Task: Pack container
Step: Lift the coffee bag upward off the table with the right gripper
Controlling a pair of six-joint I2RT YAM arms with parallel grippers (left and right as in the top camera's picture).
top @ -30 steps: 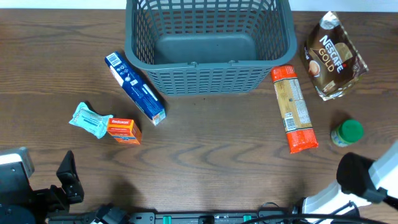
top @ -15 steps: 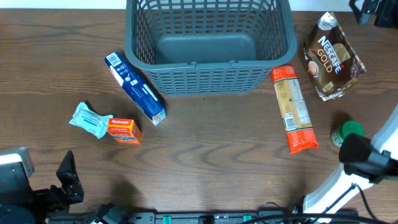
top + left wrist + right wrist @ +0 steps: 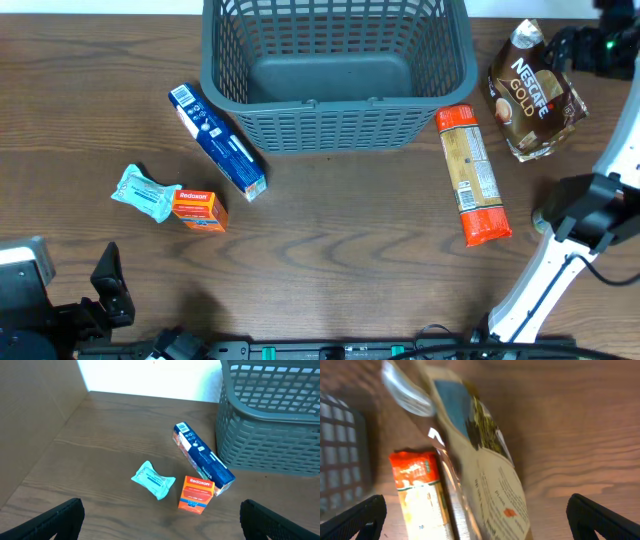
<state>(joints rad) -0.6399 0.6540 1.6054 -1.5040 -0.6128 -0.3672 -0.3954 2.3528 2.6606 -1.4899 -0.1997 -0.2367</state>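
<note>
The dark wood-grain tabletop filled the scene, its far edge meeting a bright white wall and a plain brown panel closing off the left side. The container stood at the far middle of the tabletop, its solid floor bare. Right of it lay a brown coffee bag and, nearer the basket, a long orange packet. On the left were a slanted blue box, a small orange box and a pale teal sachet just beside it. The right pincer hung over the coffee bag, fingers spread wide and pinching nothing. The left pincer was high at the near left corner, also spread and empty.
</note>
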